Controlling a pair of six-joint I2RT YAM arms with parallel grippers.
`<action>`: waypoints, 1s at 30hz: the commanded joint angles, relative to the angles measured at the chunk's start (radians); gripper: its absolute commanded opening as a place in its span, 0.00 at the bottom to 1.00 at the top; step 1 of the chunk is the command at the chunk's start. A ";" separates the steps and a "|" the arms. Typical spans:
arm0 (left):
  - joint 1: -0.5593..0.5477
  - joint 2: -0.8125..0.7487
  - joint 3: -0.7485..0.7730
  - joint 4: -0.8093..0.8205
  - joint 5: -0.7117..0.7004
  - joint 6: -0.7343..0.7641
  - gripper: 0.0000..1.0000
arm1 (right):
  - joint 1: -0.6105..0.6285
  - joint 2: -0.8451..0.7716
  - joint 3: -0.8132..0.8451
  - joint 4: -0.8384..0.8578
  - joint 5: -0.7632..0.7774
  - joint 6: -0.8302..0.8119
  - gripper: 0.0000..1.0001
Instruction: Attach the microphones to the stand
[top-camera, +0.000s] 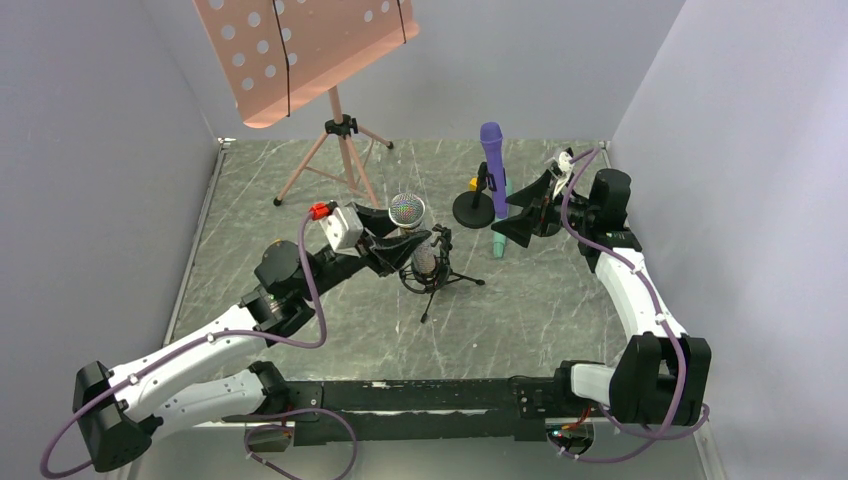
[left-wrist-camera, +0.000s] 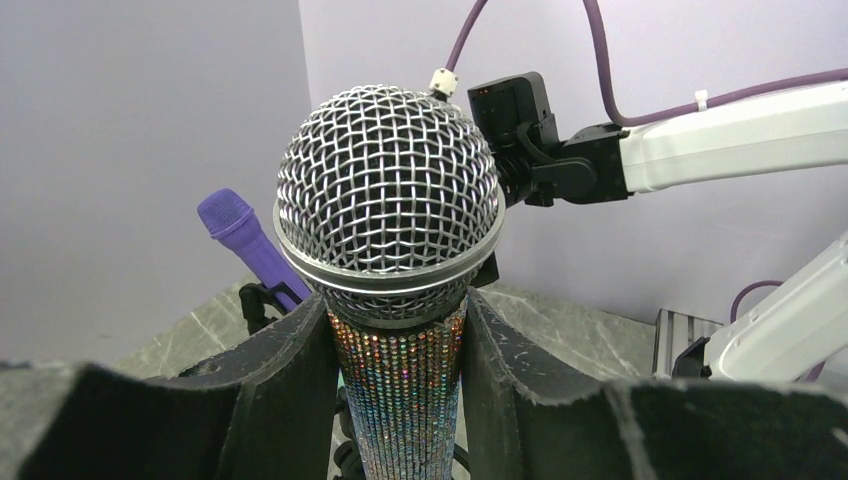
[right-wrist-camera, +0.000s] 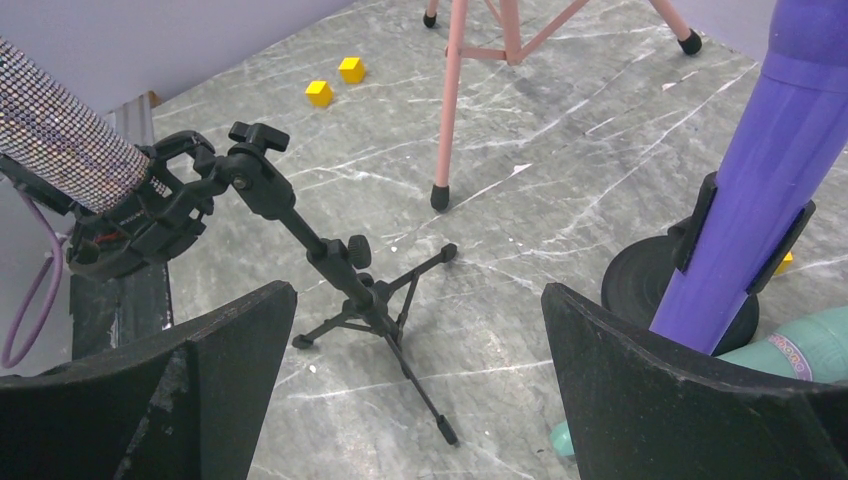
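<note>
While pinching the glittery bronze microphone (left-wrist-camera: 388, 200) just under its mesh head with the left pincer (left-wrist-camera: 400, 385), held its lower body in the clip (right-wrist-camera: 165, 200) of the small tripod stand (right-wrist-camera: 345, 275); looked perhaps only partly seated, hard to tell. Risked tipping that light stand with any sideways drag, or dropping the microphone on release. Had the right pincer (right-wrist-camera: 415, 300) spread wide, empty, near the purple microphone (right-wrist-camera: 760, 190) clipped upright in the round-base stand (right-wrist-camera: 640, 285), with the mint-green microphone (right-wrist-camera: 800, 345) lying on the surface (right-wrist-camera: 560, 120) beside it; risked knocking the purple one while reaching down.
</note>
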 joint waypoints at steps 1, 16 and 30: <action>0.001 0.065 -0.017 -0.287 0.039 0.068 0.00 | -0.002 0.006 0.023 0.009 -0.026 -0.015 1.00; 0.001 0.075 -0.108 -0.209 -0.032 -0.050 0.00 | -0.002 0.003 0.023 0.008 -0.027 -0.016 1.00; 0.001 0.010 -0.187 -0.026 -0.107 -0.025 0.00 | 0.018 0.007 0.019 0.015 -0.096 -0.011 1.00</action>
